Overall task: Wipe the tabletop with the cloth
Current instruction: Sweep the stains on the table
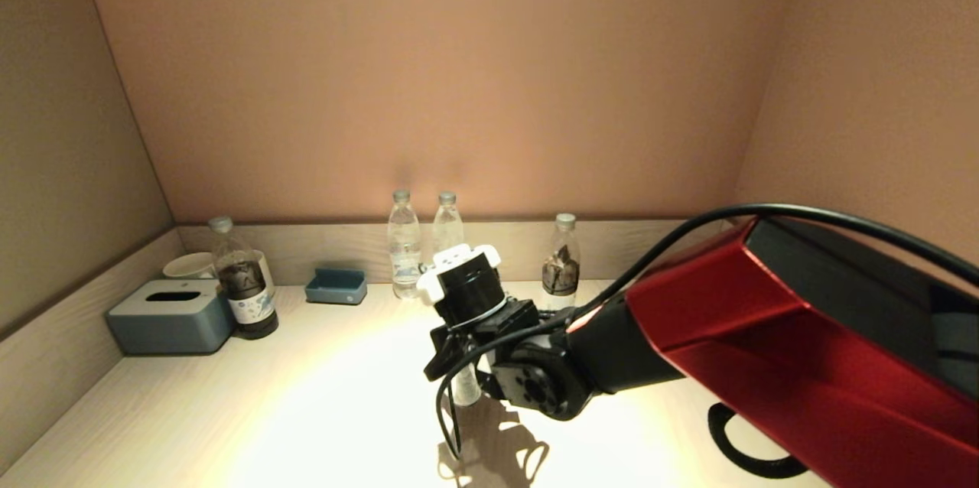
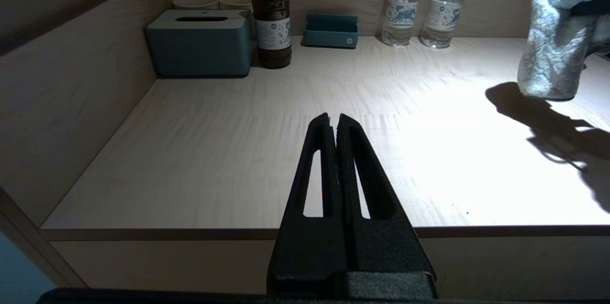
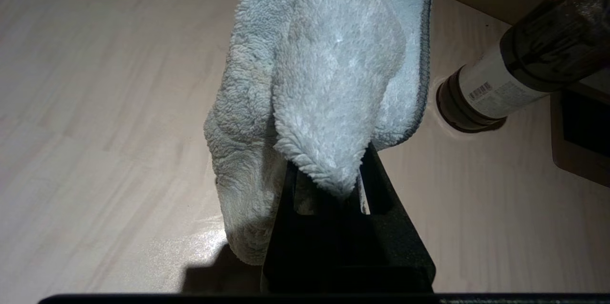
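Note:
A pale blue-grey fluffy cloth (image 3: pixel 324 80) hangs from my right gripper (image 3: pixel 329 170), which is shut on it; the cloth covers the fingertips. In the head view the right gripper (image 1: pixel 459 373) is over the middle of the pale wooden tabletop (image 1: pixel 306 396), with the cloth (image 1: pixel 465 388) hanging below it. The left wrist view shows the cloth (image 2: pixel 553 37) with its lower end at or just above the table; I cannot tell whether it touches. My left gripper (image 2: pixel 332 120) is shut and empty, in front of the table's front edge, out of the head view.
A grey tissue box (image 1: pixel 170 316), cups (image 1: pixel 190 265), a dark bottle (image 1: pixel 243 281) and a blue tray (image 1: pixel 336 286) stand at the back left. Two clear water bottles (image 1: pixel 404 243) and another dark bottle (image 1: pixel 562 266) stand by the back wall. Walls close three sides.

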